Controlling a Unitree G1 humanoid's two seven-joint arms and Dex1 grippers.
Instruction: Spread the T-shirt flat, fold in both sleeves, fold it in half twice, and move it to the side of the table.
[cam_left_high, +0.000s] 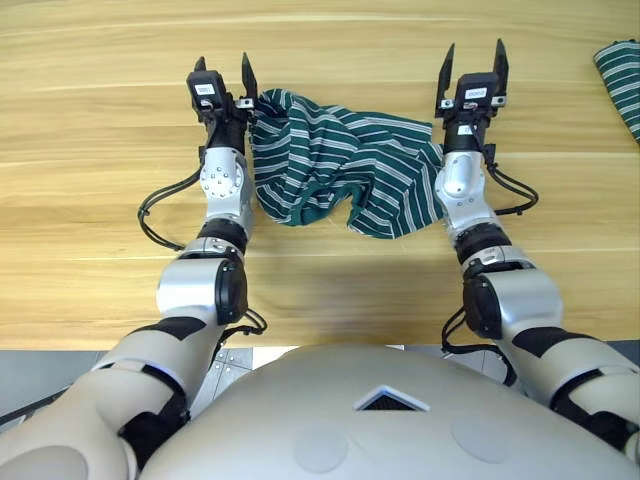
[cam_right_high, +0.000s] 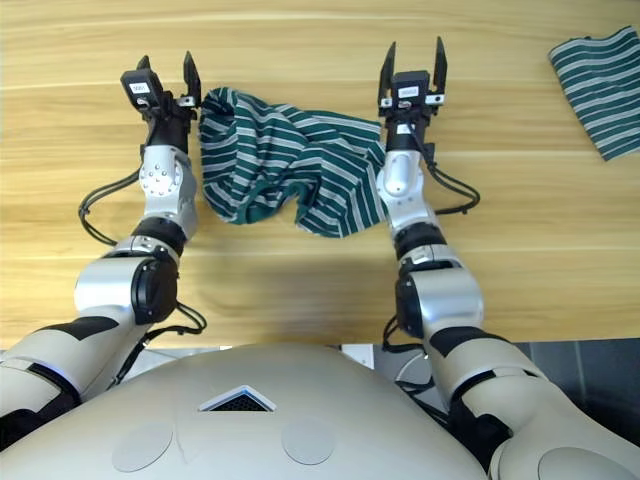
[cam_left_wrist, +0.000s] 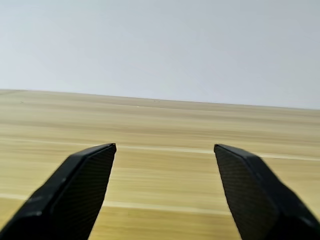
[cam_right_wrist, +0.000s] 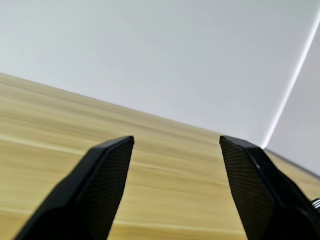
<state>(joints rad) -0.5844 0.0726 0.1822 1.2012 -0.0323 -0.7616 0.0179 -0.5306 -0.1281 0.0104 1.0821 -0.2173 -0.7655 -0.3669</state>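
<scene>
Sitting at the upper left of the head view, the left gripper (cam_left_high: 223, 62) has its two black fingers spread apart with nothing between them, the tips pointing toward the far side of the wooden table (cam_left_high: 100, 130). From its own wrist camera the same two fingers (cam_left_wrist: 80, 190) stand wide apart over bare wood grain, and a pale wall (cam_left_wrist: 160, 45) rises past the table's far edge.

Just to the right of that gripper, in the upper middle of the frame, the green-and-white striped T-shirt (cam_left_high: 340, 165) lies crumpled in a loose heap on the table, not spread flat. Its upper left corner sits right against the left gripper's inner finger and wrist. Its folds sag down toward the middle of the frame, and its right edge bunches against the right forearm. The shirt lies between the two arms, and neither gripper holds it.

Further right, the right gripper (cam_left_high: 475, 48) is likewise parted and empty, its tips past the shirt's far edge. Its wrist camera shows both fingers (cam_right_wrist: 95, 190) held apart above plain wood.

At the upper right edge of the frame, well apart from the shirt, lies a folded striped cloth (cam_right_high: 600, 90) in the same green and white.
</scene>
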